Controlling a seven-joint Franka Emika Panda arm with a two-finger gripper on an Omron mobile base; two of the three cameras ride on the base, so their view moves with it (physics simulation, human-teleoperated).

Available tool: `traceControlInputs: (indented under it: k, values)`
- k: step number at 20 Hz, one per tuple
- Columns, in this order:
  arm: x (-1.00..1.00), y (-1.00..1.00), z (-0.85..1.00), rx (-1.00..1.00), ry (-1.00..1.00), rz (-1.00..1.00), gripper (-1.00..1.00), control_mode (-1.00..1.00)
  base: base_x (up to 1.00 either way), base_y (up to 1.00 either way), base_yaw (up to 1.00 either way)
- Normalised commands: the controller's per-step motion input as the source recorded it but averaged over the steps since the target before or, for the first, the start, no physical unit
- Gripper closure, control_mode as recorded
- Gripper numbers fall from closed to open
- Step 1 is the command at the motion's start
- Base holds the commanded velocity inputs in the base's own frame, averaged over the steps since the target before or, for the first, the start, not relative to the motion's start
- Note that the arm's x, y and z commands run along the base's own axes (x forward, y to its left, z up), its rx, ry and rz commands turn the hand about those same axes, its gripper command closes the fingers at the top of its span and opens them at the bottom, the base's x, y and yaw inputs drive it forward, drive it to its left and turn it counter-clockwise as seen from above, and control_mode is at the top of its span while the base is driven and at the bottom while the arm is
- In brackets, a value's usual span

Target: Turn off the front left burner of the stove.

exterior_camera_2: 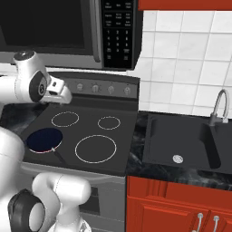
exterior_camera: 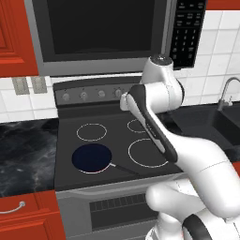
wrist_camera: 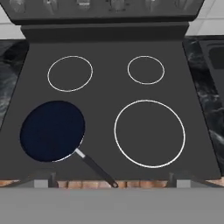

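Dark-blue frying pan (wrist_camera: 52, 131) covers the front left burner (wrist_camera: 71, 154) at lower left, so the wide-open, empty hand (wrist_camera: 112, 186) should move forward and down toward the knobs (exterior_camera: 83, 95) along the stove (wrist_camera: 109, 43) back panel.

A frying pan (wrist_camera: 52, 131) is sitting on the stove's (wrist_camera: 105, 94) front left corner, covering the front left burner (wrist_camera: 62, 158); knobs (exterior_camera: 101, 93) are lining its rear edge.

Even, flat light throughout, no hard shadows or glare; the knobs (wrist_camera: 83, 4) look perhaps slightly soft.

Red cabinets (exterior_camera_2: 176, 206), white tiled wall (exterior_camera_2: 186, 54)
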Motion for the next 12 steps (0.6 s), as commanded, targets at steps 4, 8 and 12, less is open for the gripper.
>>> traceControlInputs:
  k: [4, 8, 12]
  values:
    - [0.0, 0.98, -0.04, 0.0, -0.19, -0.23, -1.0, -1.0, 0.0, 0.0, 0.0]
    - [0.0, 0.86, 0.0, 0.0, -0.22, -0.25, -1.0, -1.0, 0.0, 0.0, 0.0]
    - [0.0, 0.66, 0.0, 0.0, -0.18, -0.2, -1.0, -1.0, 0.0, 0.0, 0.0]
